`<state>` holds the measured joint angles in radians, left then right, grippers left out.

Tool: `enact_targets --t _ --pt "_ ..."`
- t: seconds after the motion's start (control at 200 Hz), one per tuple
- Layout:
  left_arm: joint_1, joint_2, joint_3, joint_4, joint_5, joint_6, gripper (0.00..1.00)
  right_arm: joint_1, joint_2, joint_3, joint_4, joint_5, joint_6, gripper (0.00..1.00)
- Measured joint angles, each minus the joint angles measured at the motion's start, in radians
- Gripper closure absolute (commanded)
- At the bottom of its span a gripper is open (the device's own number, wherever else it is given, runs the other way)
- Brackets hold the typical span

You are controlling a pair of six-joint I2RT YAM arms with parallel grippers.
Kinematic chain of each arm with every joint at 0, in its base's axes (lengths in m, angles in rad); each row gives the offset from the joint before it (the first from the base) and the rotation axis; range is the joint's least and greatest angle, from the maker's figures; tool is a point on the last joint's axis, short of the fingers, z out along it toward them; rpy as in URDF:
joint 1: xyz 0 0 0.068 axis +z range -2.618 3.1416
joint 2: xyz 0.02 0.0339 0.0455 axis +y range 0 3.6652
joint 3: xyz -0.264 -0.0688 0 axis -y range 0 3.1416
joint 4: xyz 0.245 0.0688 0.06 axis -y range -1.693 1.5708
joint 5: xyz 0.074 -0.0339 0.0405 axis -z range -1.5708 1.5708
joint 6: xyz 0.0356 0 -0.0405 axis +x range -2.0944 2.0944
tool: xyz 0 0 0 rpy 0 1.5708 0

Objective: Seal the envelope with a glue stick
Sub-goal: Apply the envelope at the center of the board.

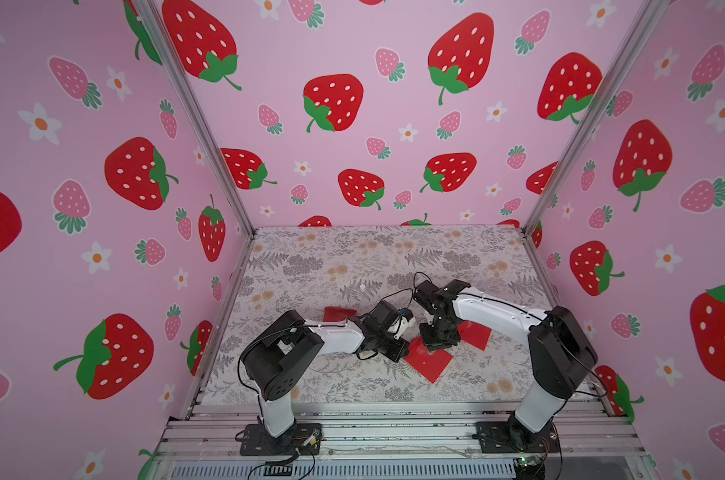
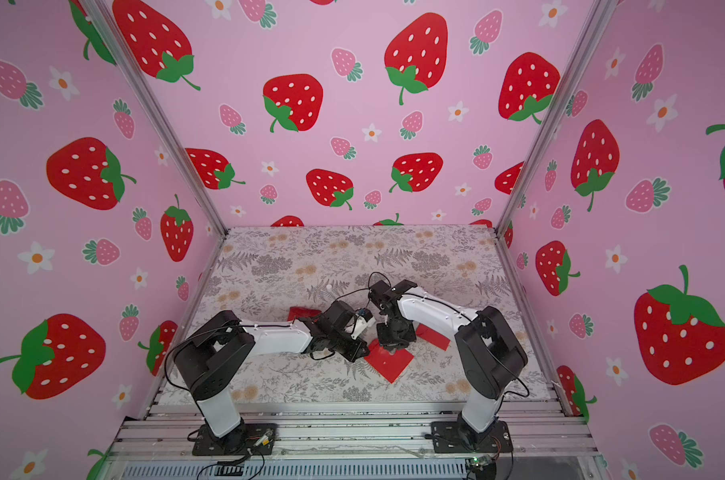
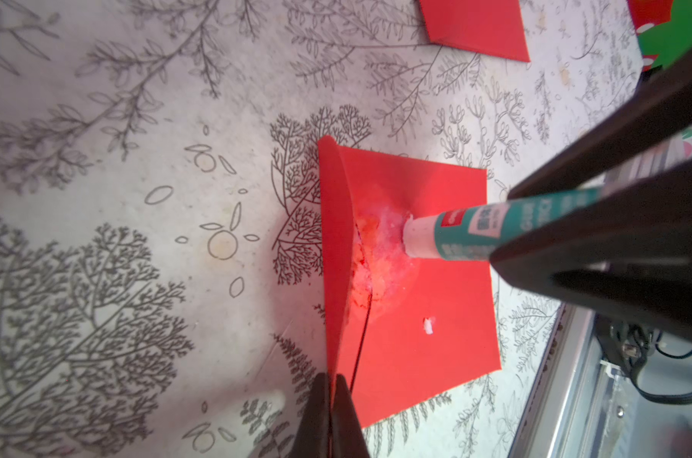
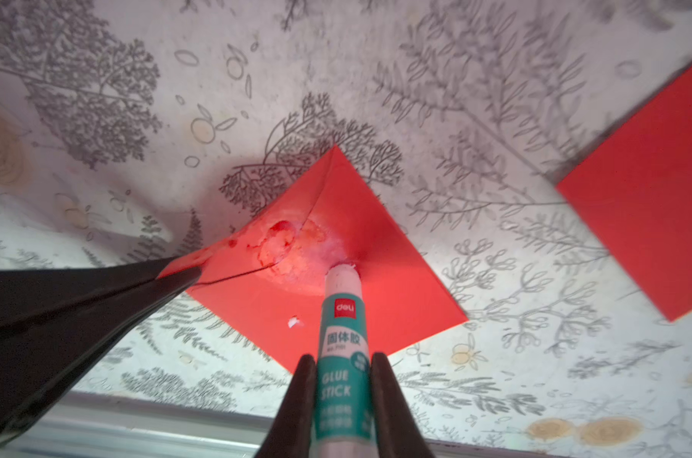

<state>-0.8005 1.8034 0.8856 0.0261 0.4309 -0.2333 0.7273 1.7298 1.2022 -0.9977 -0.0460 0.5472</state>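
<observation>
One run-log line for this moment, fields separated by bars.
left tool: shut on flap, lifted | right tool: shut on glue stick | tip: on envelope, glue smeared | seal: not yet

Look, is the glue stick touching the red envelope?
Touching. In the right wrist view the glue stick presses its white tip into the wet smear on the red envelope, with no gap; the left wrist view agrees.

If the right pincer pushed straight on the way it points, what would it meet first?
The red envelope: the glue stick it grips has its tip on the glue-smeared face, so the right pincer would probably press into that.
</observation>
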Motion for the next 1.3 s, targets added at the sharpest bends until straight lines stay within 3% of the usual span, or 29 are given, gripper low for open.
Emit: enact_targets --t 0.255,0.69,1.026,1.301 --pt "0.001 0.0 0.0 0.0 0.002 0.0 1.0 0.002 -0.003 -0.018 0.068 -0.1 0.025 1.0" --pt "0.002 0.0 0.0 -0.001 0.005 0.001 1.0 0.012 -0.002 0.009 -0.005 0.098 0.033 1.0" --pt "0.002 0.0 0.0 -0.003 0.006 0.001 1.0 0.011 -0.002 0.002 0.067 -0.044 0.037 1.0" --pt "0.002 -0.004 -0.008 0.003 0.008 0.001 1.0 0.014 -0.002 0.012 0.008 0.113 0.041 1.0"
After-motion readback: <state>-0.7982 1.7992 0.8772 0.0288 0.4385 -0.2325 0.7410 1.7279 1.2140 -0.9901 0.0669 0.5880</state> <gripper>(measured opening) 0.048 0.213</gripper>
